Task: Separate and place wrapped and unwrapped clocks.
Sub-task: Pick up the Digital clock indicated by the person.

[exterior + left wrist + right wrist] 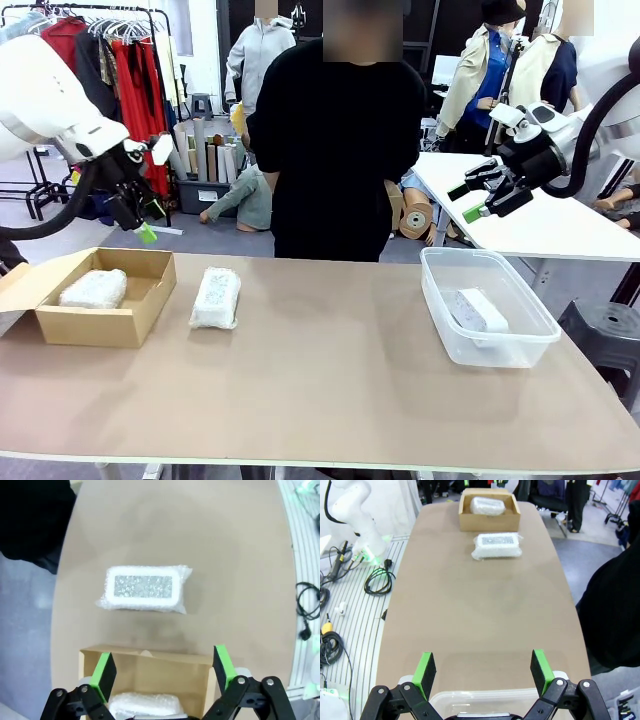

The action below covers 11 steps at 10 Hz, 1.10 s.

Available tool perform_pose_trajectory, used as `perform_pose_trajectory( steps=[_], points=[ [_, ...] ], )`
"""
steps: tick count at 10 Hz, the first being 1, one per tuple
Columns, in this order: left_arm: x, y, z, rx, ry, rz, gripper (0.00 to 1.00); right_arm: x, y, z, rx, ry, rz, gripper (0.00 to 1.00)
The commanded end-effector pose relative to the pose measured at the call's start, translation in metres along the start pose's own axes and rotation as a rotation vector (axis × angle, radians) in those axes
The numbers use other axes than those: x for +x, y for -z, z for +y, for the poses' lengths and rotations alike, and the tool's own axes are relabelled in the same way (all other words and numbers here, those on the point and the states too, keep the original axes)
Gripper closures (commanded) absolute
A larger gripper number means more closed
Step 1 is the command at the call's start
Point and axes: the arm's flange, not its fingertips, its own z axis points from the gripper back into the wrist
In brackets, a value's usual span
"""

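Observation:
One bubble-wrapped clock (93, 288) (145, 705) (488, 505) lies inside the brown cardboard box (60, 318) (195, 672) (465, 521) at the table's left. A second wrapped clock (216, 297) (145, 588) (497, 545) lies on the table just right of the box. The bare white clock (480, 309) rests in the clear plastic tub (450, 335) (485, 702) at the right. My left gripper (148, 222) (162, 672) hangs open above the box, holding nothing. High over the tub's far side, my right gripper (467, 201) (482, 672) is open and holds nothing too.
A person in black (335, 130) stands at the far edge with hands out of sight. The wide middle of the brown table (330, 380) is bare. A white table (560, 225) stands behind the right arm, and cables (377, 580) lie on the white slatted platform beside the table.

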Motion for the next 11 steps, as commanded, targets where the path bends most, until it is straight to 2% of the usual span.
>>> perform_pose_trajectory(
  steps=[1, 3, 4, 5, 9, 11],
  points=[
    [0.005, 0.004, -0.002, 0.023, 0.020, 0.048, 0.00, 0.003, -0.001, 0.001, -0.003, -0.005, 0.001, 0.00],
    [0.005, 0.004, -0.002, 0.023, 0.020, 0.048, 0.00, 0.003, -0.001, 0.001, -0.003, -0.005, 0.001, 0.00],
    [0.002, 0.001, 0.001, 0.001, 0.008, 0.010, 0.00, 0.003, -0.001, 0.001, -0.003, -0.005, 0.001, 0.00],
    [-0.009, -0.001, 0.005, -0.007, 0.103, 0.016, 0.00, 0.003, -0.001, 0.001, -0.003, -0.005, 0.001, 0.00],
    [-0.033, -0.020, 0.037, -0.166, 0.146, -0.203, 0.00, 0.003, -0.001, 0.001, -0.003, -0.005, 0.001, 0.00],
    [-0.047, -0.027, 0.048, -0.175, 0.200, -0.298, 0.00, 0.003, -0.001, 0.001, -0.003, -0.005, 0.001, 0.00]
  ],
)
